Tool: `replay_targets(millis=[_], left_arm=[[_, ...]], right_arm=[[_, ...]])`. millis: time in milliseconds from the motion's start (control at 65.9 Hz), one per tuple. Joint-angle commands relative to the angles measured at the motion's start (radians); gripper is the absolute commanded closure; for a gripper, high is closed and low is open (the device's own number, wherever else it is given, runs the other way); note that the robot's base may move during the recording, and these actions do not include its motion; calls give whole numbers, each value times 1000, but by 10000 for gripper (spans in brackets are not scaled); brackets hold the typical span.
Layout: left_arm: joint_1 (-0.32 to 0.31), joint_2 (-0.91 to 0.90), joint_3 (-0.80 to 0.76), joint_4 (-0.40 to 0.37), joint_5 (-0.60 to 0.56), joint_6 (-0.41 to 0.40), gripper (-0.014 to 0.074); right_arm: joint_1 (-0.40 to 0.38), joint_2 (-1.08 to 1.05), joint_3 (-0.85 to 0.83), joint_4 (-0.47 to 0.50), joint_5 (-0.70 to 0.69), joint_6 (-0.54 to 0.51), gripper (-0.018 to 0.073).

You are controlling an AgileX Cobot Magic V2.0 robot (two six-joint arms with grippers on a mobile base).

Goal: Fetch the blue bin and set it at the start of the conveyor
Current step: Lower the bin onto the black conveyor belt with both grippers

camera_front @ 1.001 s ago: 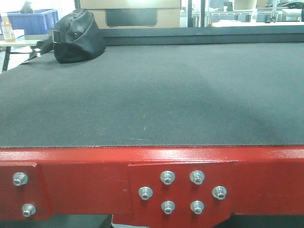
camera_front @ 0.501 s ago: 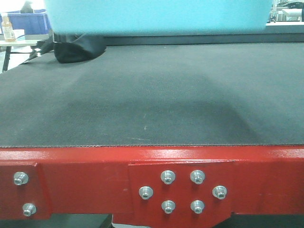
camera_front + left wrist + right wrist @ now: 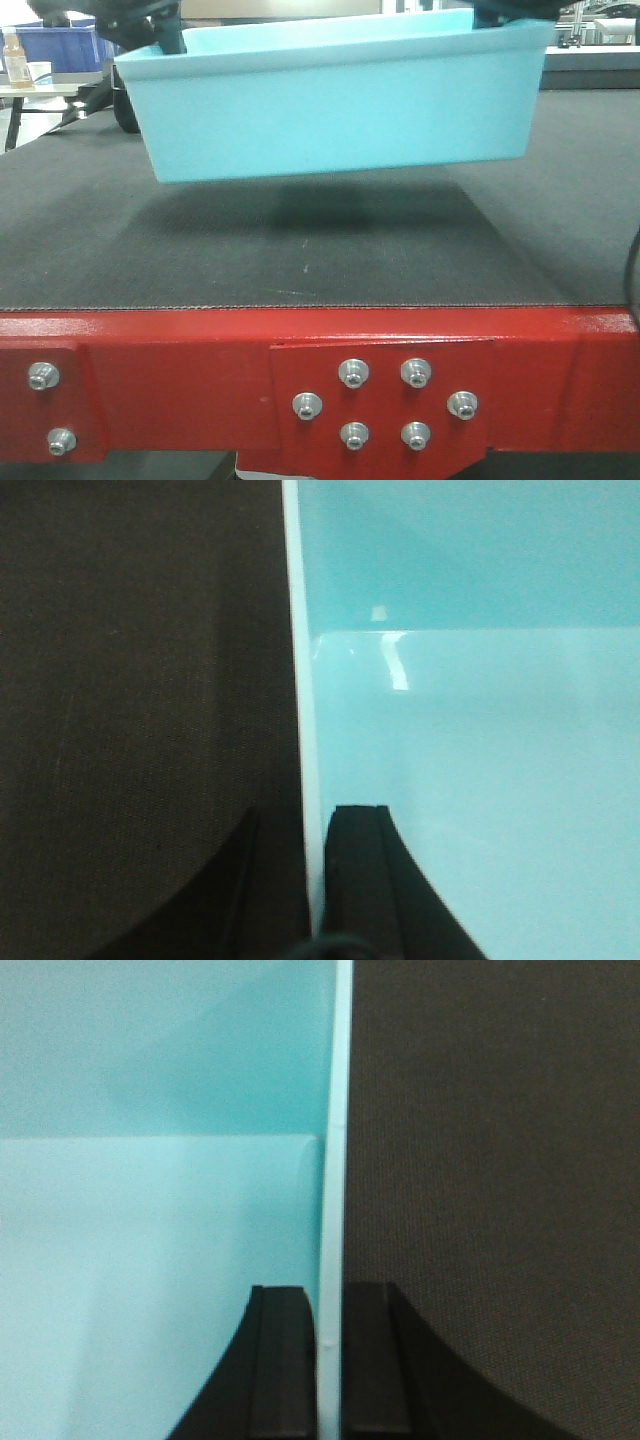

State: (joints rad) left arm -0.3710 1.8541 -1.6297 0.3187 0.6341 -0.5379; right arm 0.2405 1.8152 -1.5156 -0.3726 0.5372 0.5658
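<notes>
The blue bin [image 3: 340, 100] hangs in the air over the conveyor start [image 3: 300, 265]. It sits at 12 o'clock in the front view and is well above the belt. A dark shadow lies on the belt under it. The bin is a bit tilted, with its left end lower than its right end.

The left gripper [image 3: 305, 825] holds the bin's left wall. One black finger [image 3: 360, 880] is inside the bin and the other is outside, over the belt. The jaws pinch the thin wall between them.

The right gripper [image 3: 328, 1300] does the same on the right wall. One finger [image 3: 285, 1360] is inside the bin and the other is outside, and they squeeze the wall tight.

The inside of the bin looks smooth and shiny, with nothing in the parts that show.

The red frame [image 3: 180, 345] runs along the near edge of the belt, at 6 o'clock. Silver bolts [image 3: 352, 373] sit in it.

Far back, at 10 o'clock, there is a dark blue bin [image 3: 60, 45] and a small bottle [image 3: 12, 58]. A black bag [image 3: 125, 105] peeks out behind the bin's left end.
</notes>
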Motion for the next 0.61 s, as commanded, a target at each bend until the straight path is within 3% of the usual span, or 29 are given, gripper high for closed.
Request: replay_targets(millis=[0, 152, 243, 303, 440, 592], left_arm=[[-20, 6, -10, -62, -90, 11, 707], [-20, 23, -10, -62, -90, 11, 706], [-20, 27, -10, -62, -87, 11, 634], [-20, 27, -10, -62, -83, 11, 547], [-20, 27, -10, -62, -35, 9, 321], [-20, 24, -10, -43, 26, 3, 211]], right_arm=[[20, 5, -11, 29, -76, -11, 713], [20, 17, -11, 29, -70, -11, 713], [20, 19, -11, 37, -50, -11, 702], [20, 19, -11, 56, -44, -11, 612], [20, 19, -11, 65, -5, -11, 316], [20, 17, -11, 65, 40, -11, 284]])
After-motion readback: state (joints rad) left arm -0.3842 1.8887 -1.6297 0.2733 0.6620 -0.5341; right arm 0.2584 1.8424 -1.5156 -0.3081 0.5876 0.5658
